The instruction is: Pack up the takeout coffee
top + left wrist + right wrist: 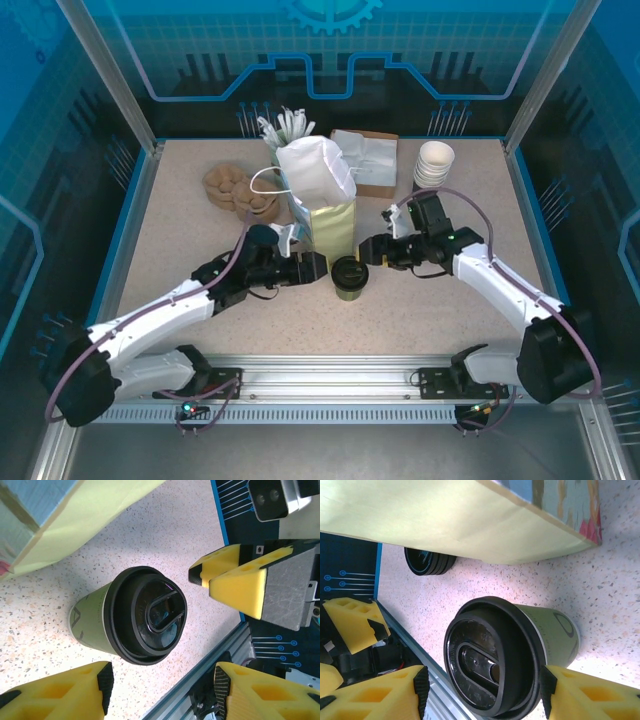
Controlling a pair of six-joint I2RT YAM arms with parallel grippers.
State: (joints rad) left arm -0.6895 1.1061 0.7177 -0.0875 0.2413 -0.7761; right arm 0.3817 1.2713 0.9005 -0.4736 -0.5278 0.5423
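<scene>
The takeout coffee [350,275], a short olive-green cup with a black lid, stands upright on the table right in front of the white paper bag [320,170]. My left gripper [318,265] is level with the cup on its left. In the left wrist view the left gripper [160,687] is open, and the cup [132,615] lies just beyond its fingertips. My right gripper [372,250] is on the cup's right. In the right wrist view the right gripper [482,692] is open around the lid [492,655]; one pad [547,687] is at the lid's rim, the other stands apart.
The bag's yellow-green side [445,520] rises close behind the cup. A stack of loose black lids [427,562] lies beside the bag. At the back are brown paper items [240,190], a cardboard box [365,160] and a stack of white cups [433,163]. The metal rail [330,375] runs along the front.
</scene>
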